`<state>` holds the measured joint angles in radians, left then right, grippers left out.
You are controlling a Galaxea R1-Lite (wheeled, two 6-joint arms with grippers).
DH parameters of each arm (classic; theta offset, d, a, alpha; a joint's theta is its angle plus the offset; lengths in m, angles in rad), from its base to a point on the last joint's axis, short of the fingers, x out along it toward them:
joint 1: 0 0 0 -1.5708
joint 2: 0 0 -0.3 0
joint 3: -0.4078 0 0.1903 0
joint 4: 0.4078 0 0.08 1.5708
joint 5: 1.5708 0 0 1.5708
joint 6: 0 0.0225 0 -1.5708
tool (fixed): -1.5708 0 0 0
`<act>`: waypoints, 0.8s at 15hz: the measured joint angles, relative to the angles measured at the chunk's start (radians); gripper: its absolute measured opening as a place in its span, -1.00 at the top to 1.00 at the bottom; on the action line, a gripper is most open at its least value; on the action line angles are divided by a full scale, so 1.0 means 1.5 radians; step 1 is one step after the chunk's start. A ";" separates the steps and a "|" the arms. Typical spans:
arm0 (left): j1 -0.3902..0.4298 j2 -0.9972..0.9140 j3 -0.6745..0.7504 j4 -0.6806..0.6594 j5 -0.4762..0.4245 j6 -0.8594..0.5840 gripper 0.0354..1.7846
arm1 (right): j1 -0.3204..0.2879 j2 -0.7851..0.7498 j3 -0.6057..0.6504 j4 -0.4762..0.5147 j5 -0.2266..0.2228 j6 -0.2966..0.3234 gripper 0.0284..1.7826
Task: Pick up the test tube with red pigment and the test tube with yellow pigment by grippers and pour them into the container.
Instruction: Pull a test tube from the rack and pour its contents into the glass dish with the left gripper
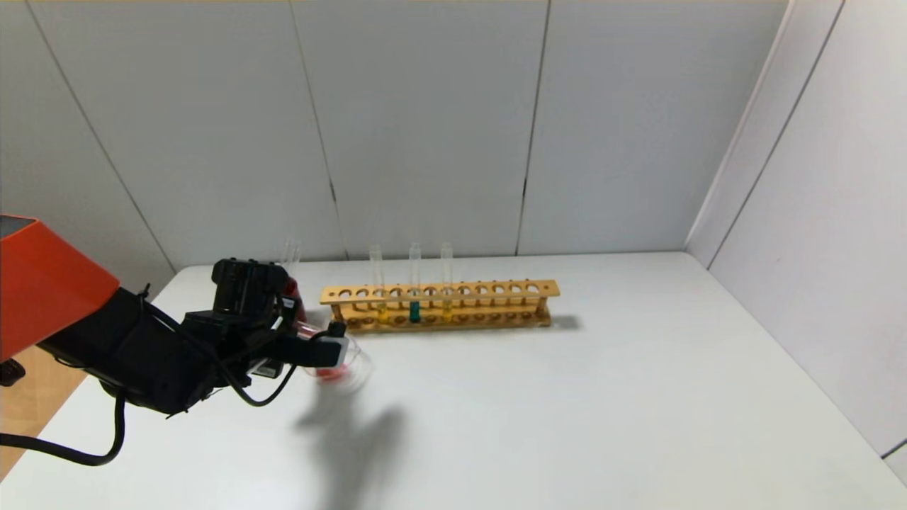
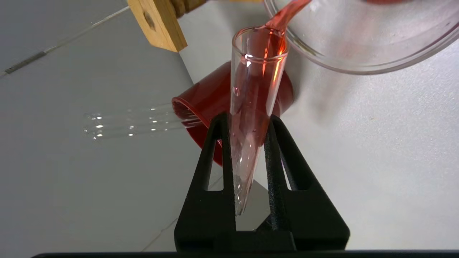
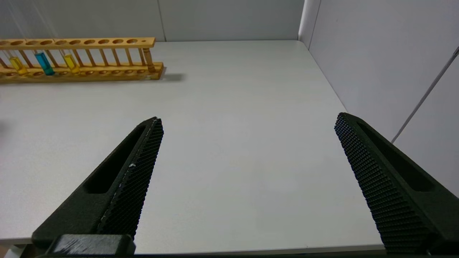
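My left gripper (image 1: 333,350) is shut on the test tube with red pigment (image 2: 256,89), which is tilted with its mouth at the rim of the clear glass container (image 2: 358,46). A thin red stream runs from the mouth into the container, and red liquid shows in it in the head view (image 1: 347,372). Two tubes with yellow pigment (image 1: 382,312) (image 1: 446,308) stand in the wooden rack (image 1: 439,304), one on either side of a teal tube (image 1: 414,312). My right gripper (image 3: 248,120) is open and empty above the table's near right part, out of the head view.
A dark red cup (image 2: 208,104) holding empty clear tubes (image 2: 125,123) stands just behind my left gripper, near the rack's left end (image 2: 157,23). Grey walls close the table at the back and on the right. The rack also shows in the right wrist view (image 3: 107,42).
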<state>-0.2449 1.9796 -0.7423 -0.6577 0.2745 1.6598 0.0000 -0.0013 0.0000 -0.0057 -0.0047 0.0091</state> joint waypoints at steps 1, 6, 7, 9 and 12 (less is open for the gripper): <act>-0.002 0.000 0.000 0.000 0.001 0.006 0.69 | 0.000 0.000 0.000 0.000 0.000 0.000 -0.96; -0.013 -0.002 0.002 -0.001 0.044 0.024 0.69 | 0.000 0.000 0.000 0.000 0.000 0.000 -0.96; -0.013 -0.003 0.002 -0.001 0.045 0.025 0.69 | 0.000 0.000 0.000 0.000 0.000 0.000 -0.96; -0.014 -0.005 0.002 -0.001 0.045 0.034 0.69 | 0.000 0.000 0.000 0.000 0.000 0.000 -0.96; -0.014 -0.009 0.004 -0.001 0.045 0.054 0.69 | 0.000 0.000 0.000 0.000 0.000 0.000 -0.96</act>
<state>-0.2660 1.9662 -0.7370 -0.6589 0.3415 1.7404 0.0000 -0.0013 0.0000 -0.0053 -0.0047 0.0091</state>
